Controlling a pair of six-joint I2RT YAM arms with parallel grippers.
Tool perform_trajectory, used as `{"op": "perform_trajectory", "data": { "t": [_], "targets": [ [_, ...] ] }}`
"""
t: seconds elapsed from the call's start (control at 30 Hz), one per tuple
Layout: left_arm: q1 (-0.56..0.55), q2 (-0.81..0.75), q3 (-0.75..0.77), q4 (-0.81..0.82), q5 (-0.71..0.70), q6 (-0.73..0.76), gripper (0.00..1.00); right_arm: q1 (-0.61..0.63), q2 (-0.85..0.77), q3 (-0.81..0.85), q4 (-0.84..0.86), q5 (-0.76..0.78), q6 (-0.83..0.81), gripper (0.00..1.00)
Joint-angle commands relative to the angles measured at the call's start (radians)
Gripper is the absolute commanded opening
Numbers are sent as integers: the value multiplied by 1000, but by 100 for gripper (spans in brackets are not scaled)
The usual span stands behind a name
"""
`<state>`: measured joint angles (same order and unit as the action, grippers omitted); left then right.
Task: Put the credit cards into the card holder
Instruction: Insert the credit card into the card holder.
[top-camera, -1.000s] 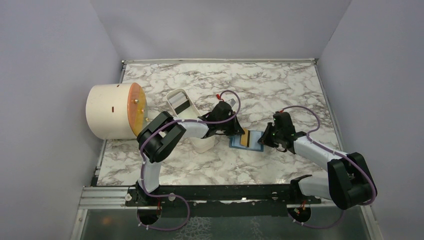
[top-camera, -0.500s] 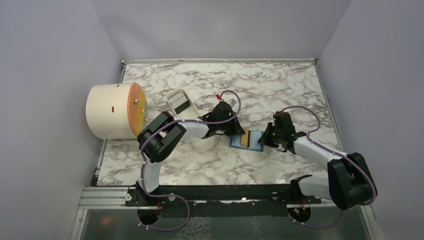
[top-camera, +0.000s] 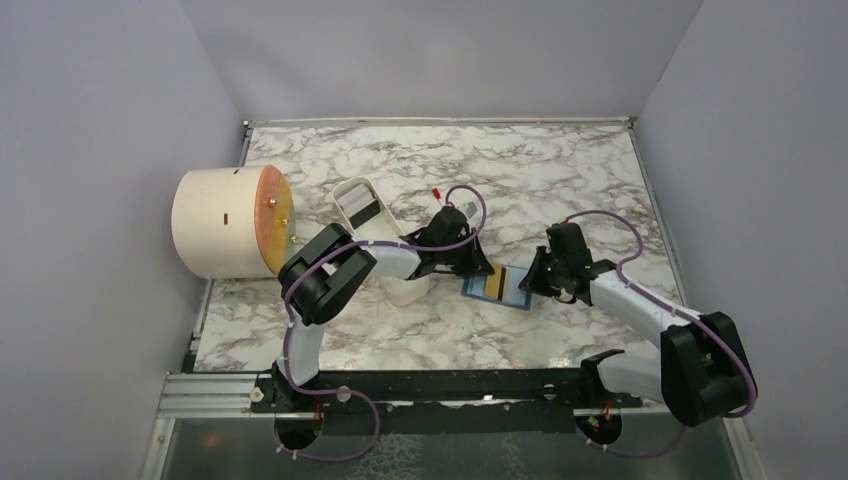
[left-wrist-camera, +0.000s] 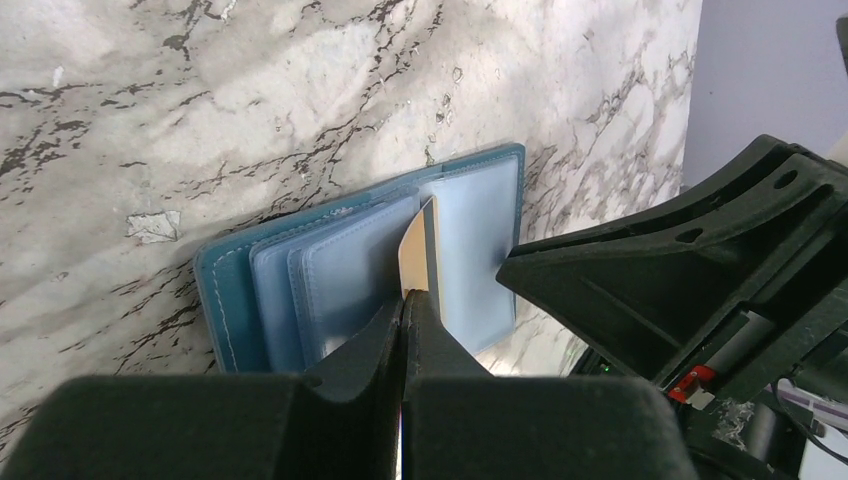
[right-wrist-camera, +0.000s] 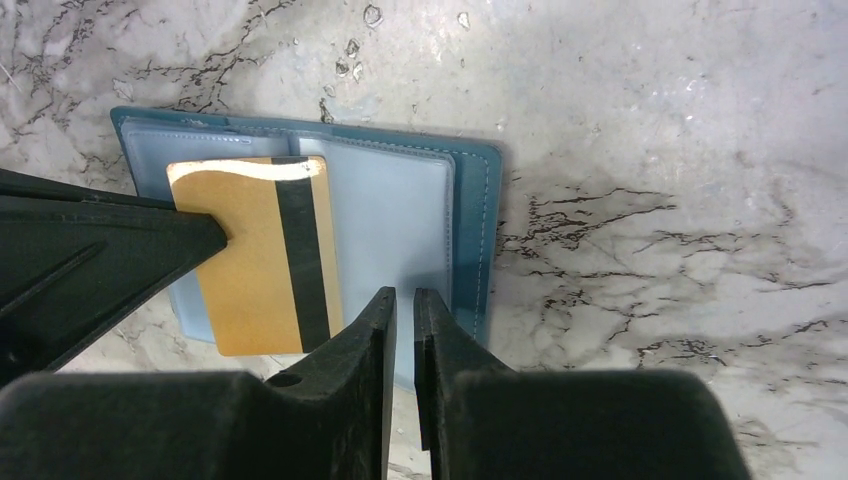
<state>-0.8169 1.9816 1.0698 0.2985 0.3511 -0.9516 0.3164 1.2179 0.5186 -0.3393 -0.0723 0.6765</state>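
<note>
Centrally, the left gripper (left-wrist-camera: 404, 303) is closed on the near edge of the yellow-orange card (right-wrist-camera: 250, 265), and its own wrist view shows that card only edge-on, as a thin pale sliver rising from the fingertips towards the middle of the card holder (right-wrist-camera: 390, 215). The right wrist view supplies the card's face: orange with a dark stripe, lying over the holder's left pocket panels, with one black finger of the left gripper against its left edge. The right gripper (right-wrist-camera: 405, 302) stands narrow, a thin slit between its fingers, with the tips over the near edge of the holder's right panel; whether they pinch that panel cannot be told. The holder lies open and flat on the marble surface (right-wrist-camera: 650, 150), teal border outermost and pale pockets inside.

Only the top view shows the wider layout: both arms meet at the holder near the middle of the surface. To the left, the dark grey card (top-camera: 362, 211) rests in the white tray (top-camera: 348, 186), partly behind the left arm. The cream cylinder (top-camera: 215, 225) lies on its side at the far left edge.
</note>
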Motion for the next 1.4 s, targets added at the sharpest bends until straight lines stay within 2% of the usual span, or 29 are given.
{"op": "perform_trajectory", "data": {
  "t": [0.0,0.43,0.77,0.93,1.17,1.37],
  "targets": [
    [-8,37,3,-16,20,27,0,7,4,35,-43,60,-25,14],
    [-10,39,22,-47,26,51,0,7,2,-3,-38,70,-2,13],
    [-26,76,53,-23,83,50,0,7,15,-2,-46,73,10,13],
    [-25,68,65,-81,65,90,0,7,14,-12,-32,72,17,12],
    [-27,59,67,-83,59,76,0,7,-15,9,-68,89,17,12],
    [-37,58,30,12,32,23,0,6,-27,-20,-55,72,32,12]
  ]
}}
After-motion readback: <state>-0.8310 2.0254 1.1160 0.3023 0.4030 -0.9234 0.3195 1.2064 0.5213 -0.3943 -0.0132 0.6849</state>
